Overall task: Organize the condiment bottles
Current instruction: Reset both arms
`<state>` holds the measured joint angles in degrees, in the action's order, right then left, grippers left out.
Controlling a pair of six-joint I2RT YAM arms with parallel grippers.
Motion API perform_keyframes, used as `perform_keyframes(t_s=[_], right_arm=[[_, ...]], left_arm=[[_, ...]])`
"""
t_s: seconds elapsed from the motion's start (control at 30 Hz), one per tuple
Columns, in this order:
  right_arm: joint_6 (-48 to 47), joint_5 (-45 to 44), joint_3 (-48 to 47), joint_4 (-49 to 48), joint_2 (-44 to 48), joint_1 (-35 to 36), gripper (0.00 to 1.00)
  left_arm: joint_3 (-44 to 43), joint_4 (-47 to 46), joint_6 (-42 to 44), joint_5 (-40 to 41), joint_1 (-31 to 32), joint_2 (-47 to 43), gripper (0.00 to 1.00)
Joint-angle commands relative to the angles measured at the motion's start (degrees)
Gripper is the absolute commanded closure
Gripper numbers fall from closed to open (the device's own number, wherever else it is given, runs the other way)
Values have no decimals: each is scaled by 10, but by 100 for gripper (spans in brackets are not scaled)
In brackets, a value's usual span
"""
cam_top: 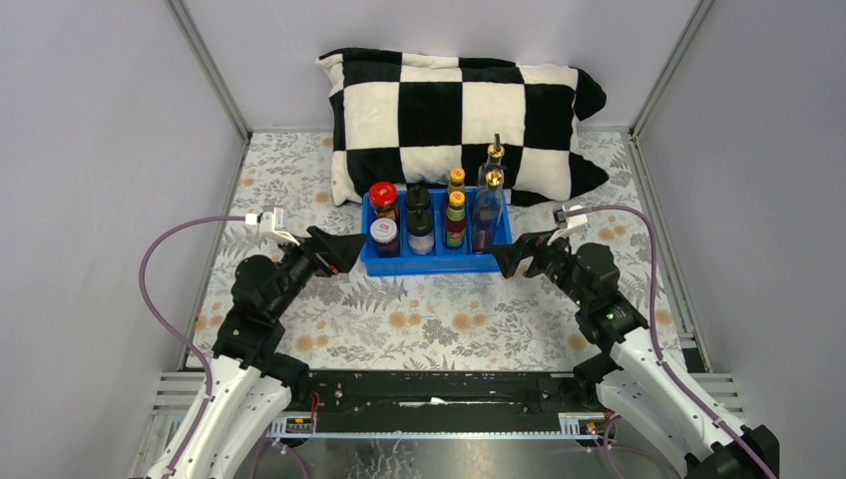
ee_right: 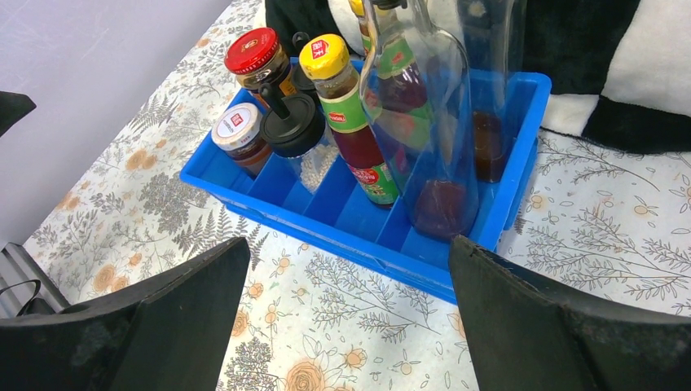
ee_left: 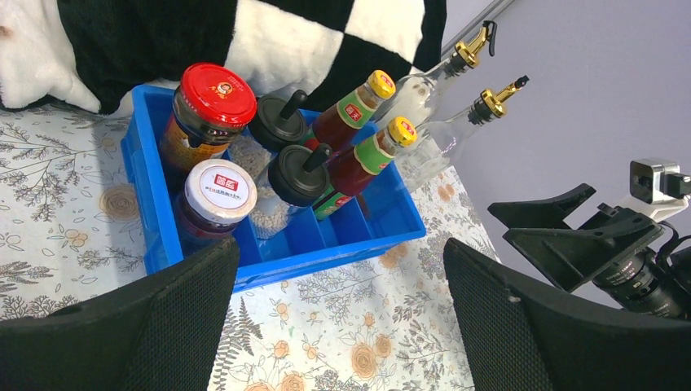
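Observation:
All eight bottles stand in the blue tray (cam_top: 439, 264). The red-lidded jar (cam_top: 383, 197) and white-lidded jar (cam_top: 384, 235) fill the left column. Two black-capped jars (cam_top: 420, 222) come beside them, then two yellow-capped sauce bottles (cam_top: 456, 212), then two gold-spouted glass bottles (cam_top: 489, 195) at the right. My left gripper (cam_top: 344, 251) is open and empty just off the tray's front left corner. My right gripper (cam_top: 514, 254) is open and empty just off its front right corner. The left wrist view shows the red-lidded jar (ee_left: 213, 102) and the tray (ee_left: 342, 248); the right wrist view shows the tray (ee_right: 326, 232).
A black-and-white checkered pillow (cam_top: 459, 110) lies right behind the tray. The table has a floral cloth (cam_top: 439, 324) and is fenced by grey walls on the left, right and back. A metal rail (cam_top: 439, 384) runs along the near edge.

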<state>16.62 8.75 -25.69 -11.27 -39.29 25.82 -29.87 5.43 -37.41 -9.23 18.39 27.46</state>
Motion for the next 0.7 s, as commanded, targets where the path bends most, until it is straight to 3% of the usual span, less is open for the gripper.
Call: perform_keyframes(t_s=[0.0,0.67], right_arm=[[6,16,4,-35,-2,-2,0],[11,11,-1,-32,-9,-2,0]], left_arm=[[-12,-3,4,-5,3,-3,1],[-14,8,4,-1,3,-11,1]])
